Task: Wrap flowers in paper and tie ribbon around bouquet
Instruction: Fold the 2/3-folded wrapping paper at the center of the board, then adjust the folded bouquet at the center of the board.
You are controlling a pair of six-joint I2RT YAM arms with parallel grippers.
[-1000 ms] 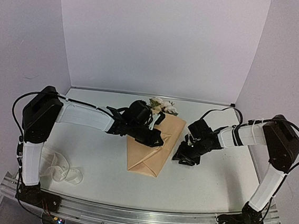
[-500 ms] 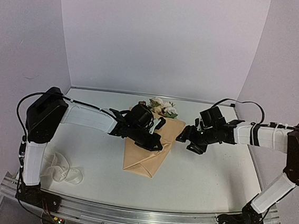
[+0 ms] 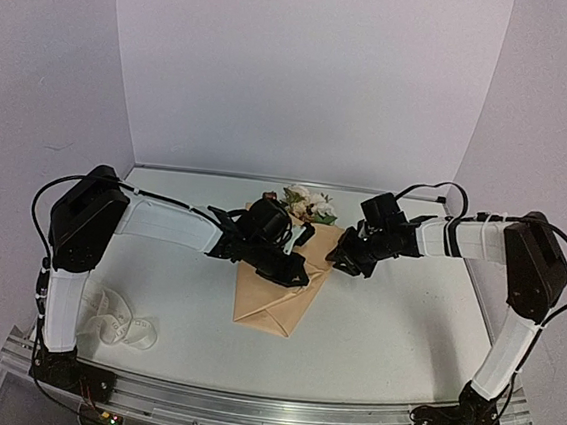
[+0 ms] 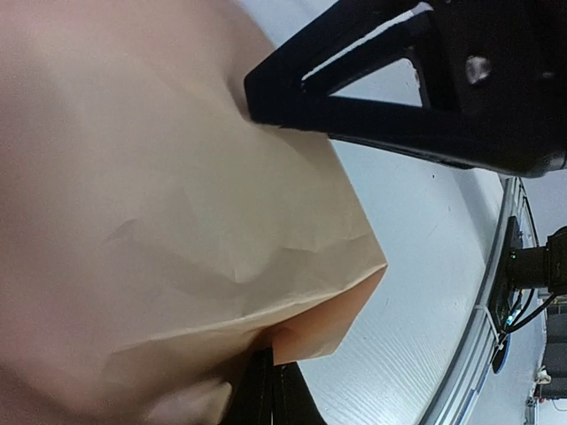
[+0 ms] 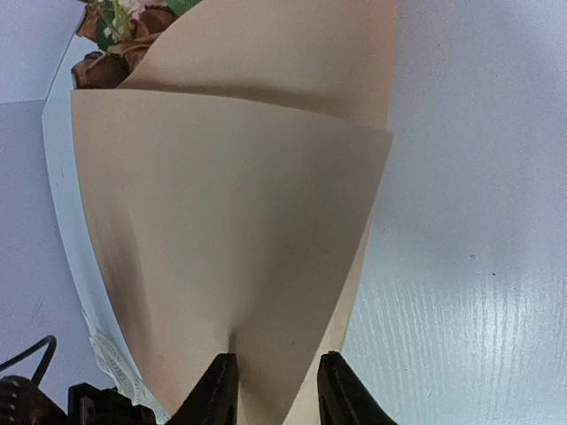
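Note:
The bouquet lies mid-table as a cone of peach-tan paper [image 3: 277, 297] with the flowers [image 3: 307, 203] poking out at its far end. My left gripper [image 3: 298, 271] rests on top of the cone, shut on a folded flap of paper [image 4: 159, 204], its fingertips pressed together [image 4: 270, 385]. My right gripper [image 3: 336, 261] is at the cone's right edge. Its jaws stand apart, and the rolled paper [image 5: 239, 204] lies between the two fingers [image 5: 276, 381]. Rust and green flowers [image 5: 120, 40] show at the top left of the right wrist view. The ribbon [image 3: 112, 322] lies loose at the front left.
The white table [image 3: 403, 325] is walled by white panels at the back and sides. An aluminium rail [image 3: 264, 412] runs along the near edge with both arm bases on it. The right arm's black finger [image 4: 425, 88] fills the top of the left wrist view.
My right gripper rose from the table right of the cone and moved left to the paper's edge, opening wide and then narrowing. The left gripper kept its hold; the cone shifted slightly.

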